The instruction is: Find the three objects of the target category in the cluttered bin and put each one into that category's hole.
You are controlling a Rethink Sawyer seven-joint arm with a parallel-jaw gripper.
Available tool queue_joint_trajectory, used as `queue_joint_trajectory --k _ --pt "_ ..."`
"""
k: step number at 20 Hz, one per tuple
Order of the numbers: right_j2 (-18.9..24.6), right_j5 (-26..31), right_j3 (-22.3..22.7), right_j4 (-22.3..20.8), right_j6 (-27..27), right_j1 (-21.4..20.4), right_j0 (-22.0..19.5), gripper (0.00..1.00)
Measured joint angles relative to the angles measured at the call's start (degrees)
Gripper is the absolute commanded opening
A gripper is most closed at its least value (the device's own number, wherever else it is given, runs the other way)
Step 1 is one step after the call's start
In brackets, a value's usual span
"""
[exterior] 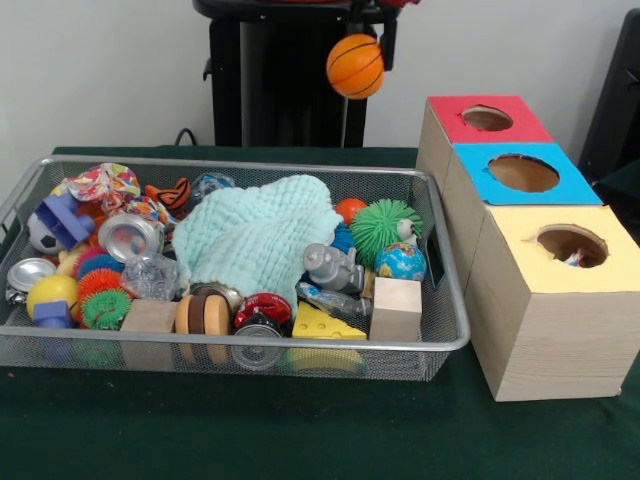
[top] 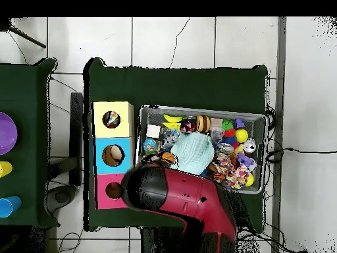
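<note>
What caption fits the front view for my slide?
Gripper holds a small basketball above the cluttered wire bin, beside red, blue and yellow-topped boxes.

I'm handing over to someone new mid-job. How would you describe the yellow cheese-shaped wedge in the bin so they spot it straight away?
In the front view, start at the wire mesh bin on the green table and go to its front wall, just right of centre. The cheese wedge lies there between a red and black round toy and a plain wooden block. It is the only yellow triangle with holes in it.
</note>
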Motion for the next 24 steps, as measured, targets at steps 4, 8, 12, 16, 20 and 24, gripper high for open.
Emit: queue_joint_trajectory --k 4,8,12,16,20,24 --pt "-2.1 0.5 0.2 1.7 1.5 -1.3 3.4 0.0" --pt "-4.0 0.6 0.2 2.5 2.9 -2.1 6.2 0.0" --pt "-5.5 1.3 0.2 3.3 3.3 -2.7 8.0 0.0" --pt "-7.0 3.6 0.2 5.1 3.5 -2.8 10.0 0.0" --pt "-8.0 6.2 0.2 6.9 4.8 -3.0 12.2 0.0" --pt "-9.4 10.0 0.0 8.8 7.9 -3.7 16.0 0.0"
